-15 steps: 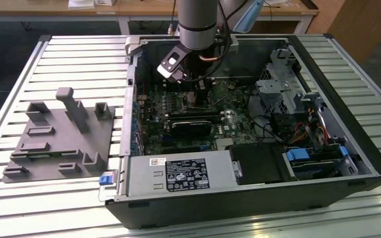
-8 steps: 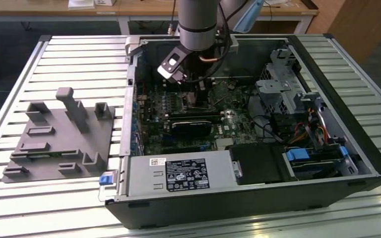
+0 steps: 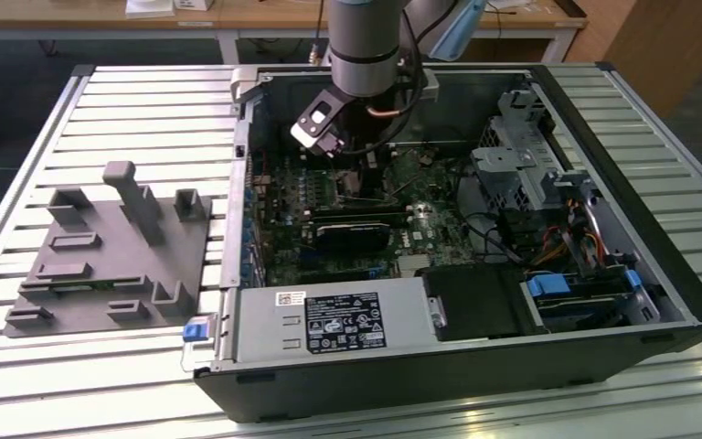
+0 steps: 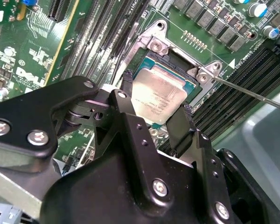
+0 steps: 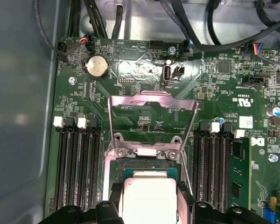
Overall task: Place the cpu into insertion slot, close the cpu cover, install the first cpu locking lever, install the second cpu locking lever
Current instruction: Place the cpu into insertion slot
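**Over the insertion slot: cpu pinched between the fingers**

Inside the open computer case (image 3: 449, 384), the arm (image 3: 369, 37) reaches down toward the motherboard's rear half. The case lies on a slatted table (image 3: 143, 91). A grey moulded fixture (image 3: 107, 247) sits near the table's edge on the exterior view's left, just beside the case.

In both wrist views the gripper (image 4: 156, 94) (image 5: 149, 188) has its two black fingers (image 4: 127, 86) pressed against opposite edges of the cpu (image 4: 161, 93) (image 5: 149, 203), silver top up. The chip sits squarely within the outline of the insertion slot (image 4: 167, 59) (image 5: 147, 164). I cannot tell whether it is seated or held just above the contacts.

In the first wrist view the cpu cover (image 5: 151, 99) stands swung open from its hinge at the slot's far edge. Green board shows through its window.

In the second wrist view a thin metal lever (image 4: 252, 94) juts out from the slot's corner, unlatched. Long black memory slots (image 5: 79, 168) flank the socket on both sides.
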`<state>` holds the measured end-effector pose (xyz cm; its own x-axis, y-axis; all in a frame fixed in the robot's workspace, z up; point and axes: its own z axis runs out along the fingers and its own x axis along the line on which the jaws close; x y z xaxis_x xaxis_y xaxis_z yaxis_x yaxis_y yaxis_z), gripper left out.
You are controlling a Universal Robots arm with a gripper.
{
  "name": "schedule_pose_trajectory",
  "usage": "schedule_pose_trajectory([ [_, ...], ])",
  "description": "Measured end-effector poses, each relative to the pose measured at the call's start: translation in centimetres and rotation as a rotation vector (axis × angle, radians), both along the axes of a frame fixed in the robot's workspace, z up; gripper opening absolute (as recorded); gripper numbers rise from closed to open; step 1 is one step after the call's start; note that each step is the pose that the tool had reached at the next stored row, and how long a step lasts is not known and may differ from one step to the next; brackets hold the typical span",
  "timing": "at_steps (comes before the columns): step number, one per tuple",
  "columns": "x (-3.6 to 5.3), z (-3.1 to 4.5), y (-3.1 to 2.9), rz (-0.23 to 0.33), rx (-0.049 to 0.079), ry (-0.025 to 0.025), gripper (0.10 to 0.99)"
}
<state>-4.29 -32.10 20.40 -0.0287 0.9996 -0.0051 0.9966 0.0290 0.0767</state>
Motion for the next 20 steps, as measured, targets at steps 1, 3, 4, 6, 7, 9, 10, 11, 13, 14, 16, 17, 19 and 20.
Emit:
schedule_pose_trajectory([
  [1, 0.0, -0.07, 0.04, 0.0, 0.0, 0.0001, 0.541],
  [3, 0.01, -0.17, 0.08, 0.0, 0.0, 0.0001, 0.541],
  [4, 0.02, -0.22, 0.1, 0.0, 0.0, 0.0001, 0.541],
  [6, 0.03, -0.3, 0.11, 0.0, 0.0, 0.0001, 0.541],
  [7, 0.05, -0.33, 0.11, 0.0, 0.0, 0.0002, 0.541],
  [9, 0.1, -0.41, 0.12, 0.0, 0.0, 0.0002, 0.541],
  [10, 0.14, -0.45, 0.13, 0.0, 0.0, 0.0003, 0.541],
  [11, 0.17, -0.49, 0.15, 0.0, 0.0, 0.0004, 0.541],
  [13, 0.17, -0.55, 0.16, 0.0, 0.0, 0.0005, 0.541],
  [14, 0.18, -0.59, 0.16, 0.0, 0.0, 0.0005, 0.541],
  [16, 0.19, -0.69, 0.18, 0.0, 0.0, 0.0005, 0.541],
  [17, 0.19, -0.73, 0.2, 0.0, 0.0, 0.0005, 0.541],
  [19, 0.2, -0.82, 0.23, 0.0, 0.0, 0.0006, 0.541],
  [20, 0.21, -0.87, 0.24, 0.0, 0.0, 0.0006, 0.541],
])
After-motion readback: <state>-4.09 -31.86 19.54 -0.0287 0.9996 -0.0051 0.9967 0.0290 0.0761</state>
